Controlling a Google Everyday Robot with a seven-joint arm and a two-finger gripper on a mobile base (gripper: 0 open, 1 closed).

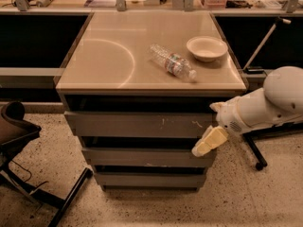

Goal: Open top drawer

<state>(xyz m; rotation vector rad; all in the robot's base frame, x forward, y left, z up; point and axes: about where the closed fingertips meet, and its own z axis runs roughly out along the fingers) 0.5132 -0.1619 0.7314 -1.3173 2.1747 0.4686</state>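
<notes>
Cabinet under the counter [94, 74] carries three flat grey handleless fronts. The top drawer [137, 124] sits directly beneath the counter's front edge. It is the widest front, with white scratches right of centre. It looks shut or nearly so, with only a dark slot above it.

The gripper [209, 142] is below the counter's front right corner, at the lower right corner of the top drawer front. It overlaps the dark gap above the middle drawer front [147, 157]. It angles down and toward the cabinet. It is wide open, and contact with the front is unclear.

On the counter, a plastic water bottle [173, 63] lies on its side right of centre. A shallow bowl [207, 48] stands near the back right corner, apart from the bottle.

Step judged: approach and seating, pull not yet begun. With no handle, the next move likely calls for catching the front's lower or side edge. The pull should then run straight out, away from the counter's front edge. Risk: slipping off the thin lip.
</notes>
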